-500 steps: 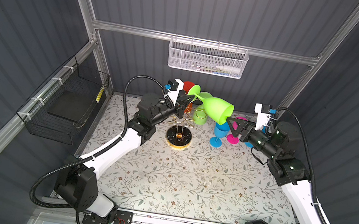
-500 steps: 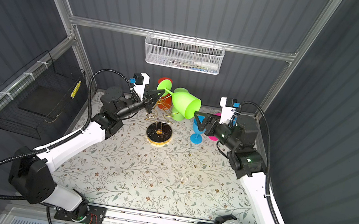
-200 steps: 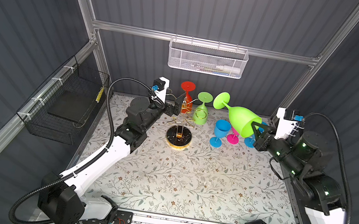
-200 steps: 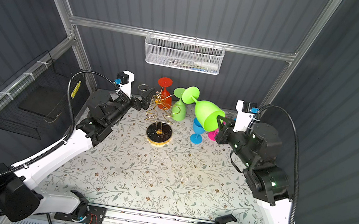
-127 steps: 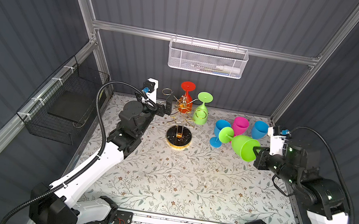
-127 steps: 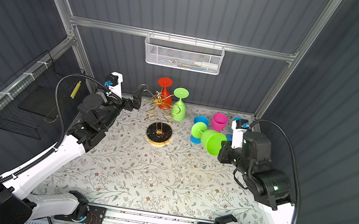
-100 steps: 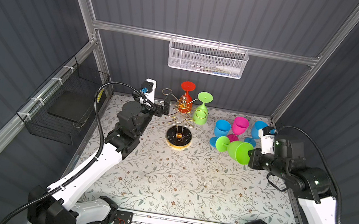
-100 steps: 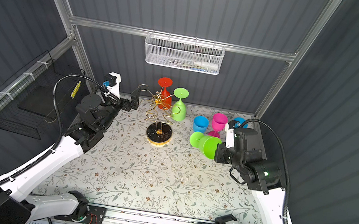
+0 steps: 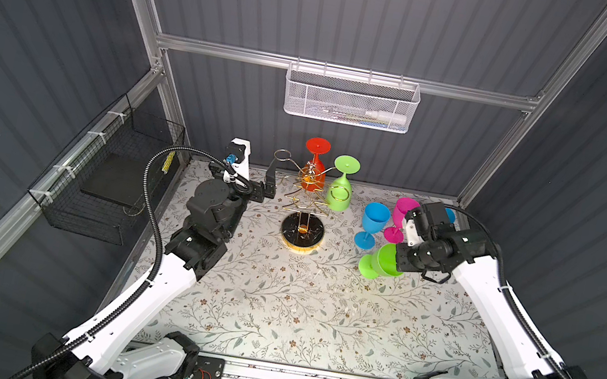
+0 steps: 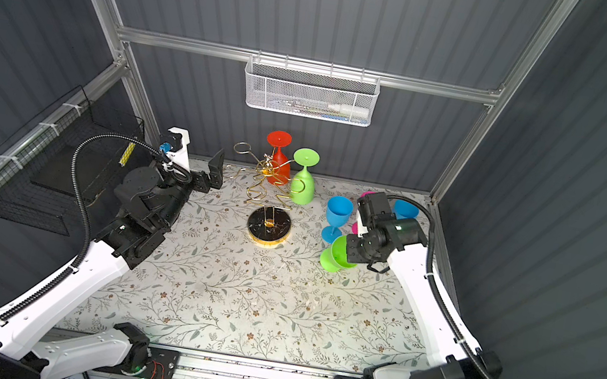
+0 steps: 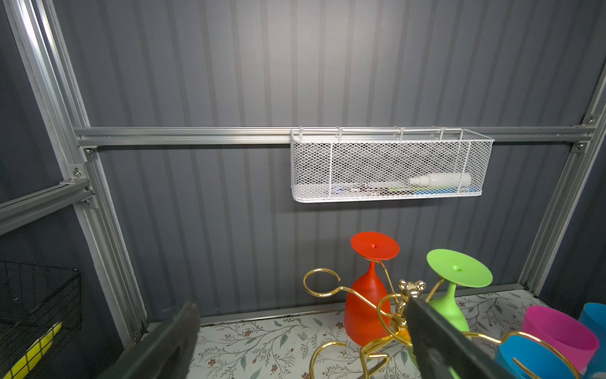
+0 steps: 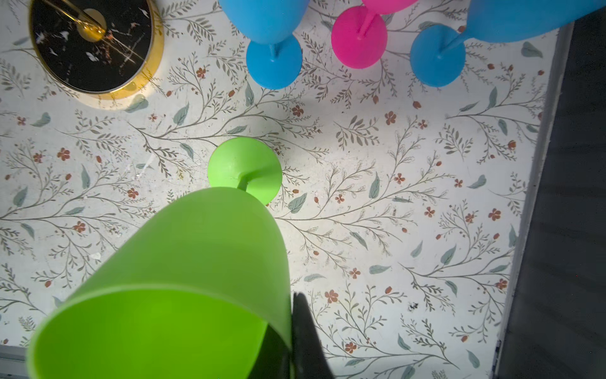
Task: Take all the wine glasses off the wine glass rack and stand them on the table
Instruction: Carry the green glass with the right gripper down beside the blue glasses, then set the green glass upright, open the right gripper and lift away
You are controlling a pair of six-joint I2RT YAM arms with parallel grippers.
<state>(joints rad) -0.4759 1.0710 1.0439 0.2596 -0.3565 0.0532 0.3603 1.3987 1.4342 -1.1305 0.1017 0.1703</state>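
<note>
Top views, right of centre: grips glass [image 9: 382, 261] by the rim in closed right gripper [image 9: 400, 258], tilted, foot low over table [image 9: 315, 306]; cannot tell if touching. Sits well off rack [image 9: 306, 199], near blue glass [image 9: 372, 221], probably to stand it there. Holds left gripper [image 9: 266, 188] wide open and empty beside rack, maybe to steady it.

Left wrist, lower right: shows red glass [image 11: 367, 305] and second green glass [image 11: 449, 308] hanging upside down on rack.

Right wrist, lower middle: confirms pinch on rim.

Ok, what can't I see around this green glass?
Whether the green wine glass touches the table: right wrist view looks down its stem.
Most of the pink wine glass: behind the right arm, top right view.
Contents of the white mesh basket: blurred by mesh, left wrist view.
</note>
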